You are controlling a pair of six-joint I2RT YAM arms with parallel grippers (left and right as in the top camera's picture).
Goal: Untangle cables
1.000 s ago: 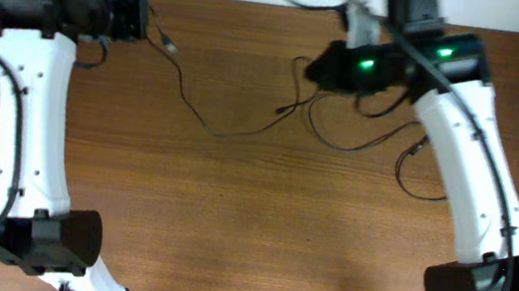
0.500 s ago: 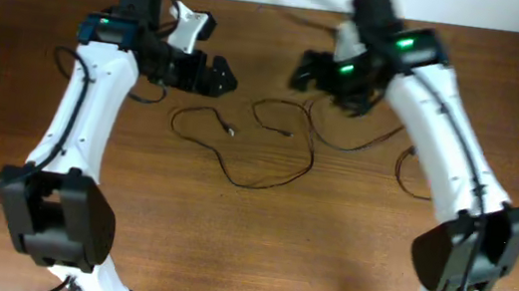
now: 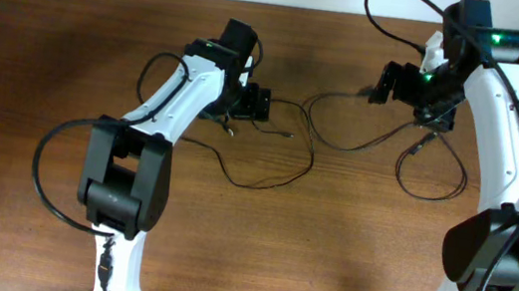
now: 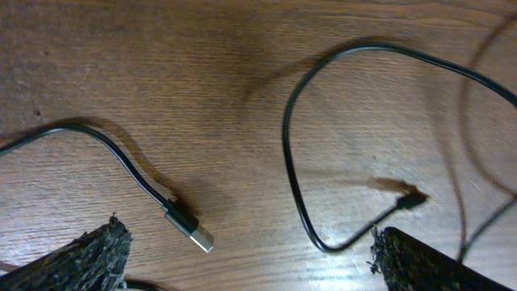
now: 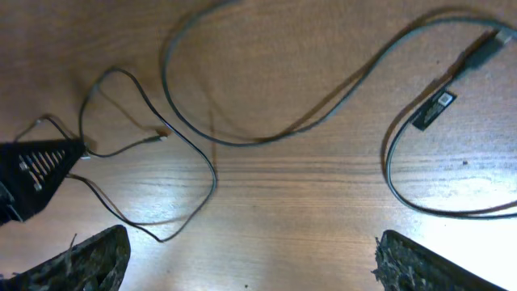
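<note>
- The cables (image 3: 311,158) sprawl left to right across the table's (image 3: 324,265) far middle.
- The left tool (image 3: 255,103), gaping wide, has swung in over them.
- The right tool (image 3: 386,82), wide too, has pulled back rightward.

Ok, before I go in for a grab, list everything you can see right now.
Table: one, brown wood, under everything.
Cables: at least two, thin black, loops at centre and right; exact count unclear.
USB plug: one, silver-tipped, centre.
Small plug: one, dark, centre.
Label tag: one, black-and-white, on a right-hand cable.
Arms: two, white with black joints, left arm, right arm.
Left gripper: one, black, open, over the centre loop.
Right gripper: one, black, open, right of centre.
</note>
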